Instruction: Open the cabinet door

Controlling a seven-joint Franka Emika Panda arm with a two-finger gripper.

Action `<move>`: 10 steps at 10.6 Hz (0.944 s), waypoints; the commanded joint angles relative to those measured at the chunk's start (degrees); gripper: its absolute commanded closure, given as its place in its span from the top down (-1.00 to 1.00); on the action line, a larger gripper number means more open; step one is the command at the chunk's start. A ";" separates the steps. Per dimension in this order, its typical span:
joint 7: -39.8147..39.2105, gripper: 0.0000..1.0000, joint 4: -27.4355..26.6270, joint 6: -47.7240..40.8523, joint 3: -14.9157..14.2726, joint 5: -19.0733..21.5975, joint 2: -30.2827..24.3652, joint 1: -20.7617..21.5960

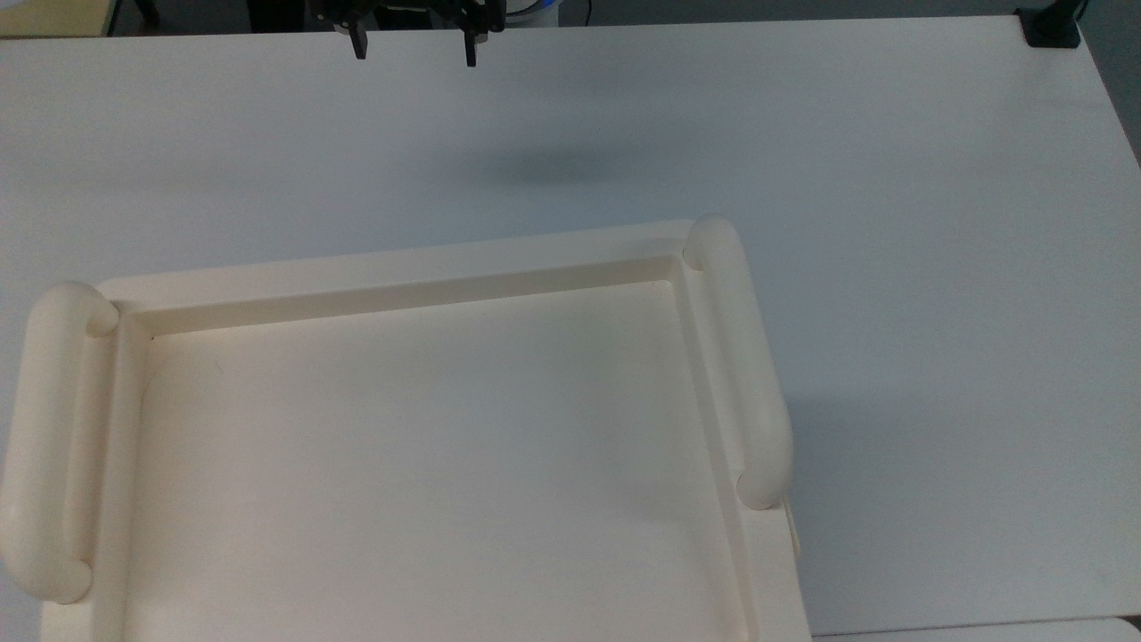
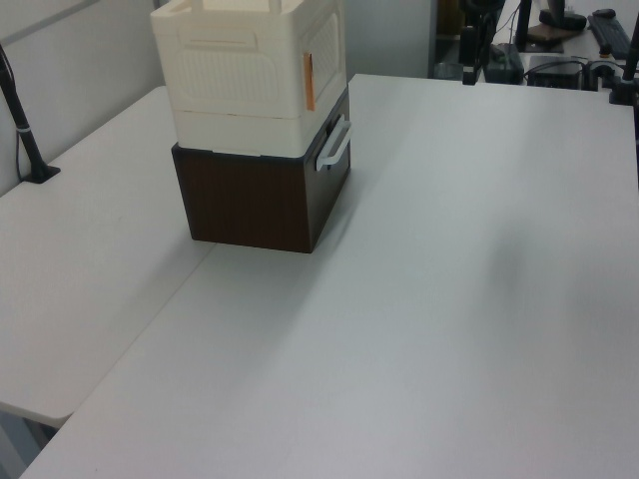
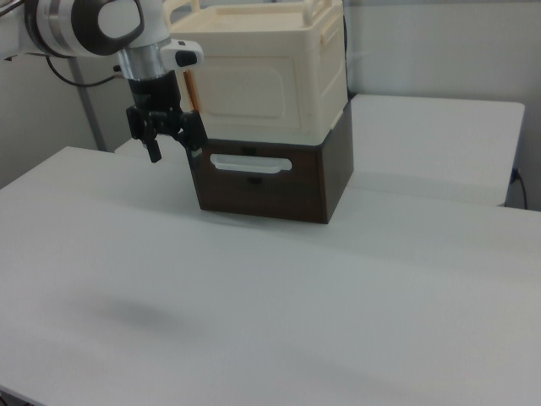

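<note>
Cabinet door point(image 3: 245, 97) shut; claw point(image 3: 175, 147) open, apart.

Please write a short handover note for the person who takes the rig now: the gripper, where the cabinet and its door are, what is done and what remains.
Gripper: open, holds nothing, hanging above the table, at the right view's left of the cabinet, apart from it.
Cabinet: the cream box stands on a dark brown base, which carries a pale bar handle.
Cabinet door: the cream front panel facing the right view looks shut and flush; I cannot make out its handle.
Done: nothing visible on the door yet.
Left: approach, grasp the door handle, swing the door open.
</note>
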 commanded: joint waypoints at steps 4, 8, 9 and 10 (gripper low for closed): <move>-1.99 1.00 -1.03 -1.60 -0.28 0.99 -0.82 0.06; -2.17 1.00 -0.86 -1.51 -0.10 0.99 -0.47 -0.03; -2.17 1.00 -0.68 -1.51 -0.02 0.99 -0.03 -0.12; -2.52 1.00 -0.68 -1.08 -0.02 0.99 0.14 -0.12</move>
